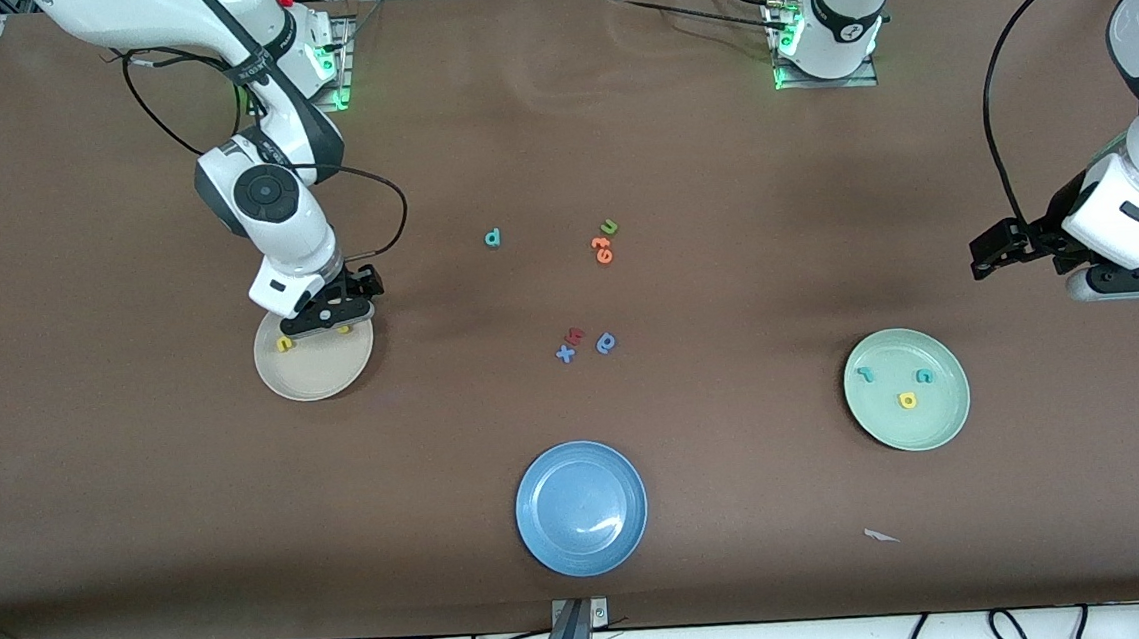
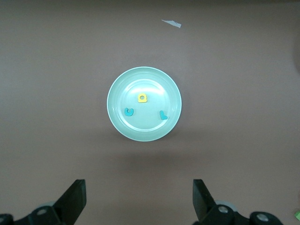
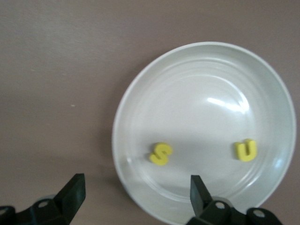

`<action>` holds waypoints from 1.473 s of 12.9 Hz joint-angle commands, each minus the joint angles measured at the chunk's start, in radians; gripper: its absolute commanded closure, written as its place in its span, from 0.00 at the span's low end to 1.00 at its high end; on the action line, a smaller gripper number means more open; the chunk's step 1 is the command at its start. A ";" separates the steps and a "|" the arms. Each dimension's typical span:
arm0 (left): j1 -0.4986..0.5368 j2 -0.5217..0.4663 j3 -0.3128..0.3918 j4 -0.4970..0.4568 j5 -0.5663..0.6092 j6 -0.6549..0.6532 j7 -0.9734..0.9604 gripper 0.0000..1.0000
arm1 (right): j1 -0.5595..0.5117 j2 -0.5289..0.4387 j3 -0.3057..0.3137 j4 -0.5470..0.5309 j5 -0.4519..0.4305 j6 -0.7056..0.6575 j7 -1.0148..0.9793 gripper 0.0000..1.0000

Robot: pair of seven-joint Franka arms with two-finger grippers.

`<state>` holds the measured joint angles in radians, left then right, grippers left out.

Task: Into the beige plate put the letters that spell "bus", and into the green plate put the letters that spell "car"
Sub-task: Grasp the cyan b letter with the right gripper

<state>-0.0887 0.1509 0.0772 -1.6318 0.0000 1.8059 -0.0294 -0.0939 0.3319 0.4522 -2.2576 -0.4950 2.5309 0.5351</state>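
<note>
Beige plate [image 1: 315, 369], lower left of centre in the front view: 2 letters in it, yellow "s" [image 3: 161, 153] and yellow "u" [image 3: 245, 150], lying apart on the plate floor, each clear of the rim. Third "bus" letter, teal stem-and-bowl letter [image 1: 493, 238], lies alone on the bare table [image 1: 721, 199] at mid-frame, open mat all round it.

Green plate [image 1: 907, 388], lower right: 3 letters in it, teal "c" [image 2: 129, 111], teal "r" [image 2: 163, 115], yellow "a" [image 2: 142, 98], none touching.

Other loose letters: green "u" [image 1: 609, 226] touching the orange letters [image 1: 603, 249]; red letter [image 1: 576, 335], blue "x" [image 1: 565, 353] and blue rounded letter [image 1: 606, 342] clustered nearer the camera. Blue plate [image 1: 581, 507] at bottom centre, 0 letters.

Right gripper [image 1: 329, 316] over the beige plate's upper rim, fingers spread wide, holding nothing. Left gripper [image 2: 138, 199] waits at the frame's right edge, fingers wide apart, nothing between them.
</note>
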 commanded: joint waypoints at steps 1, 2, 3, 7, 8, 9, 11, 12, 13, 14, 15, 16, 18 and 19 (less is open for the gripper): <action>0.009 -0.013 -0.008 -0.005 -0.001 -0.007 0.025 0.00 | 0.052 -0.005 0.042 -0.014 -0.007 0.009 0.207 0.00; 0.007 -0.010 -0.008 -0.005 -0.001 -0.007 0.025 0.00 | 0.075 0.001 0.045 -0.014 -0.004 0.011 0.245 0.00; 0.007 -0.008 -0.010 -0.005 -0.001 -0.007 0.025 0.00 | 0.098 0.015 0.045 -0.013 0.007 0.018 0.297 0.00; 0.011 -0.007 -0.008 -0.005 -0.002 -0.007 0.028 0.00 | 0.201 0.051 0.046 -0.010 0.030 0.080 0.465 0.00; 0.011 -0.005 -0.008 -0.005 -0.003 -0.007 0.028 0.00 | 0.226 0.070 0.046 -0.008 0.030 0.101 0.488 0.00; 0.011 -0.005 -0.008 -0.005 -0.002 -0.007 0.026 0.00 | 0.255 0.087 0.046 -0.007 0.030 0.133 0.523 0.00; 0.011 -0.005 -0.008 -0.005 -0.001 -0.007 0.028 0.00 | 0.299 0.110 0.046 -0.002 0.027 0.167 0.584 0.00; 0.011 -0.005 -0.008 -0.005 -0.001 -0.007 0.028 0.00 | 0.313 0.119 0.046 0.003 0.024 0.167 0.601 0.00; 0.011 -0.005 -0.008 -0.005 -0.001 -0.007 0.028 0.00 | 0.319 0.124 0.046 0.003 0.023 0.170 0.606 0.00; 0.011 -0.005 -0.008 -0.005 -0.001 -0.007 0.028 0.00 | 0.327 0.136 0.046 0.006 0.018 0.175 0.608 0.00; 0.011 -0.004 -0.008 -0.005 -0.001 -0.007 0.028 0.00 | 0.339 0.151 0.046 0.015 0.012 0.181 0.608 0.00; 0.011 -0.004 -0.010 -0.007 -0.001 -0.007 0.028 0.00 | 0.355 0.166 0.046 0.018 0.010 0.193 0.612 0.00; 0.011 -0.004 -0.008 -0.007 -0.001 -0.007 0.028 0.00 | 0.370 0.190 0.045 0.026 -0.029 0.207 0.647 0.00; 0.011 -0.004 -0.008 -0.007 -0.001 -0.007 0.029 0.00 | 0.370 0.199 0.045 0.026 -0.066 0.207 0.675 0.00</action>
<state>-0.0878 0.1534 0.0755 -1.6320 0.0000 1.8050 -0.0253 0.2655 0.4979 0.5009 -2.2537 -0.5026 2.7247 1.1551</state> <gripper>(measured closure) 0.000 0.000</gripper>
